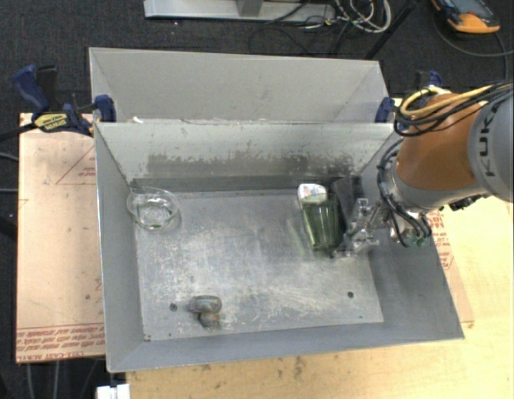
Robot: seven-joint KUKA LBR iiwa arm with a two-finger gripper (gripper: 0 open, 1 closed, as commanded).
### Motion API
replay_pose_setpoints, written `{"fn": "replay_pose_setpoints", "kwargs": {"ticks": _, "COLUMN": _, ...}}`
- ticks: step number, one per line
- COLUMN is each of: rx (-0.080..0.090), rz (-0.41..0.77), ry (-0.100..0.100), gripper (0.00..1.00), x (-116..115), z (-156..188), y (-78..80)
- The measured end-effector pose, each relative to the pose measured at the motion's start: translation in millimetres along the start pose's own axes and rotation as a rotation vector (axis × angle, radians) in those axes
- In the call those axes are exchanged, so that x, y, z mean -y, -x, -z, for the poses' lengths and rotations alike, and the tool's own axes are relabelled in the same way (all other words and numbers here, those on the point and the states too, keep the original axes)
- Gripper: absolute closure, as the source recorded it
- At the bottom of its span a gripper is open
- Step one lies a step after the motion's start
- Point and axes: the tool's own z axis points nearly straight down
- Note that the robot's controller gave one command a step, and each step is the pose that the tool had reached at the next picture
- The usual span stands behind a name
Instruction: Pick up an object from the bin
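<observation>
A green see-through bottle (318,222) with a white cap lies on the bin floor right of the middle, its cap pointing to the back wall. My gripper (354,227) is low in the bin on the bottle's right side, close against it. I cannot make out whether it touches the bottle. A clear glass bowl (154,209) sits at the back left of the floor. A small grey lump (206,310) lies near the front left corner.
The arm with its orange cover and cables comes in over the bin's right wall. The bottle lies near the back right corner, close to the sloping walls.
</observation>
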Motion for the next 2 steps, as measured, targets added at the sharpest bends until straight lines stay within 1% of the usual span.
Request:
{"fn": "replay_pose_setpoints", "kwargs": {"ticks": 1, "rx": 0.000, "rz": 0.001, "ry": 0.000, "gripper": 1.00, "x": 0.0, "z": 0.0, "y": 0.0}}
{"fn": "replay_pose_setpoints", "kwargs": {"ticks": 2, "rx": -0.010, "rz": -0.061, "ry": -0.005, "gripper": 1.00, "x": -1.1, "z": 4.5, "y": -3.8}}
